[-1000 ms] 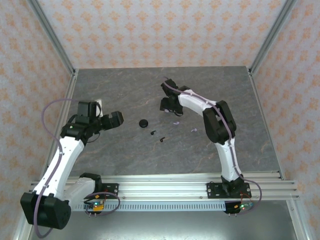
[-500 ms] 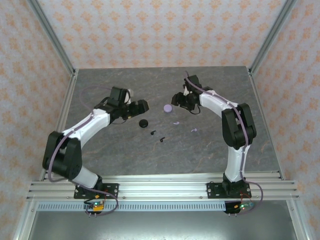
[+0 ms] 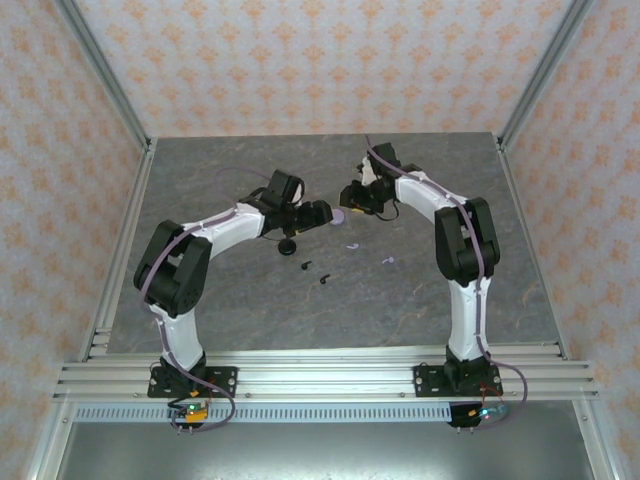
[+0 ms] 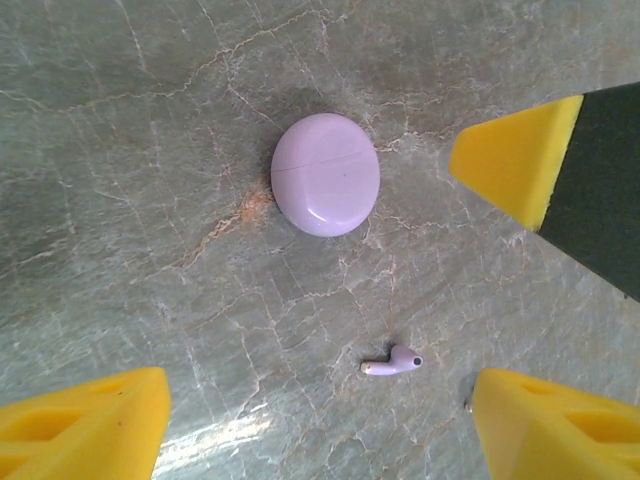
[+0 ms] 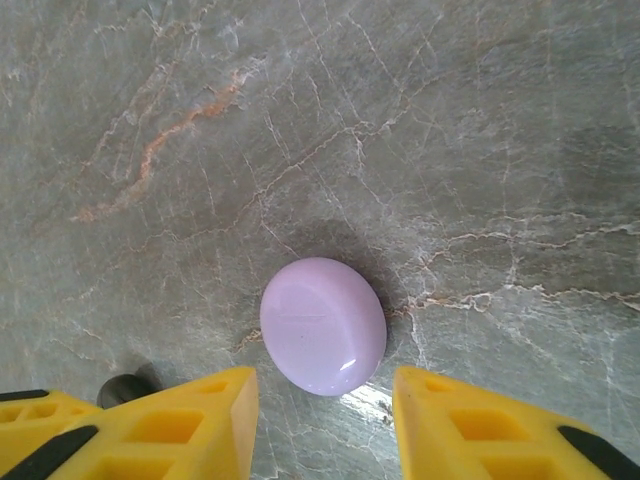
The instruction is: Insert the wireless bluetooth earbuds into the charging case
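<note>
Top external view: the left gripper (image 3: 320, 213) and the right gripper (image 3: 350, 198) face each other tip to tip over the middle of the table (image 3: 200, 180). The closed lavender case (image 3: 337, 215) lies on the stone between their tips. A black case (image 3: 288, 246) sits just beside the left gripper, toward the arm bases. Past it lie a black earbud (image 3: 306, 265) and a second black earbud (image 3: 323, 279). A lavender earbud (image 3: 353, 246) and a second lavender earbud (image 3: 388, 261) lie base-side of the right gripper.

Left wrist view: the left gripper (image 4: 320, 425) has its yellow fingers (image 4: 85, 425) spread wide and holds nothing. The lavender case (image 4: 325, 174) lies ahead of the tips, and the lavender earbud (image 4: 393, 362) lies nearer, close to one finger. The right gripper's fingertip (image 4: 515, 165) stands beside the case.

Right wrist view: the right gripper (image 5: 325, 425) has its fingers (image 5: 195, 420) apart, about as wide as the case. The lavender case (image 5: 323, 325) lies just ahead of the gap, untouched.
</note>
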Tool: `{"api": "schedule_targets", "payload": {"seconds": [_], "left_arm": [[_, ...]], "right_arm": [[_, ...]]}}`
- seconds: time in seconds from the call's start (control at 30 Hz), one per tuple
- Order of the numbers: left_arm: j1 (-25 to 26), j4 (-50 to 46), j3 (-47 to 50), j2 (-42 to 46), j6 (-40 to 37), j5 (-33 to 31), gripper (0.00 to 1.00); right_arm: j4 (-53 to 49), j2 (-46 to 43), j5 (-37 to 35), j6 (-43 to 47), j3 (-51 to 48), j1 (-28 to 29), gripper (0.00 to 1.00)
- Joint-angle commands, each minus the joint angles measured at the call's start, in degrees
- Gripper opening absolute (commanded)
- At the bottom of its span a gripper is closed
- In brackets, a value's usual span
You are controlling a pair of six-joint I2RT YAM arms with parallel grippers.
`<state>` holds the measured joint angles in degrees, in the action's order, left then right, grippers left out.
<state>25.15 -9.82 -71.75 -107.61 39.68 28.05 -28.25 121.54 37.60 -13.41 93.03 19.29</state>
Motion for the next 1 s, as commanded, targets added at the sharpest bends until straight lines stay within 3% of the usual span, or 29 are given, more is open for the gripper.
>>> {"api": "schedule_targets", "payload": {"seconds": [0.0, 0.57, 0.97], "left_arm": [[0.67, 3.08, -2.32, -1.22, 1.83, -0.42, 0.78], [0.9, 9.46, -2.7, -8.63, 5.31, 1.3, 0.72], [0.82, 10.96, -4.19, -12.07, 6.74, 0.17, 0.54]], "right_arm": [[-2.17, 1.55, 1.7, 0.8, 2.3, -0.13, 0.4], [0.74, 4.0, 4.0, -2.07, 1.95, -0.14, 0.37], [0.38, 6.5, 3.84, -3.01, 3.49, -0.57, 0.28]]}}
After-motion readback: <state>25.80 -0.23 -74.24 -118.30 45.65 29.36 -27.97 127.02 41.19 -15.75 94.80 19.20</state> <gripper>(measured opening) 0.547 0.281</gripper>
